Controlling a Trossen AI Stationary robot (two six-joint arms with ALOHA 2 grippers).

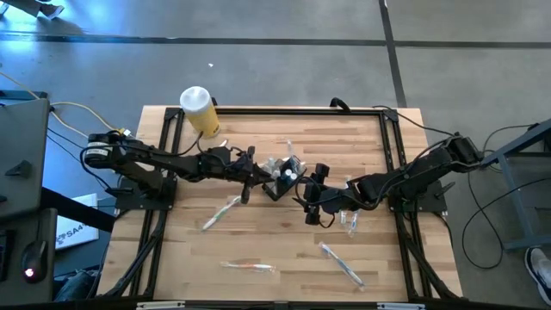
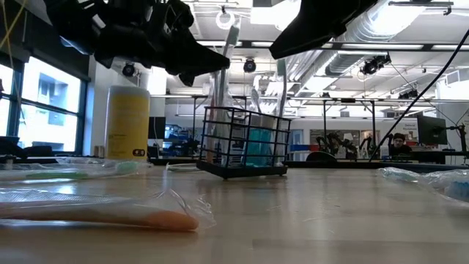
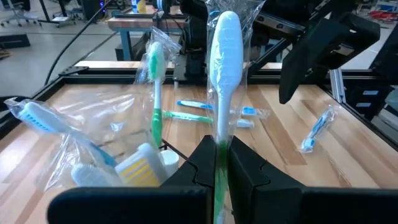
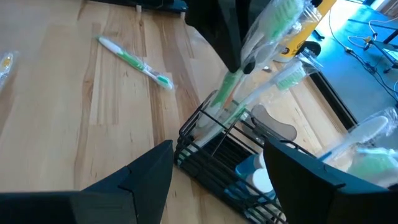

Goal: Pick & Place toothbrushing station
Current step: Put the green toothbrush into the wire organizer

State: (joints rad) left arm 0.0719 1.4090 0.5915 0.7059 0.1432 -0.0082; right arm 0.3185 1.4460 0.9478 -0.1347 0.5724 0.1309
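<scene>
The toothbrushing station (image 1: 284,176), a small black wire caddy, stands mid-table, with several wrapped toothbrushes upright in it (image 3: 155,74). My left gripper (image 1: 251,176) is at the caddy's left side, shut on a clear-wrapped toothbrush (image 3: 225,43) with a white and green handle. My right gripper (image 1: 312,202) hovers open just right of and nearer than the caddy (image 4: 214,158), its fingers apart and touching nothing. In the low view the caddy (image 2: 245,143) rests flat on the wood. My left gripper pinches the wrapped toothbrush between its two fingers, on the handle (image 3: 219,146) below its broad white upper end. The fingers (image 3: 245,165) come nearly level from the table's left and lie across the brush. It stands upright, and its green lower part (image 4: 231,87) reaches down into the caddy.
A yellow jar with a white lid (image 1: 198,110) stands at the far left corner. Wrapped toothbrushes (image 1: 349,220) lie loose on the wood: near left (image 1: 219,213), at the near edge (image 1: 250,267), near right (image 1: 343,263) and beside my right gripper.
</scene>
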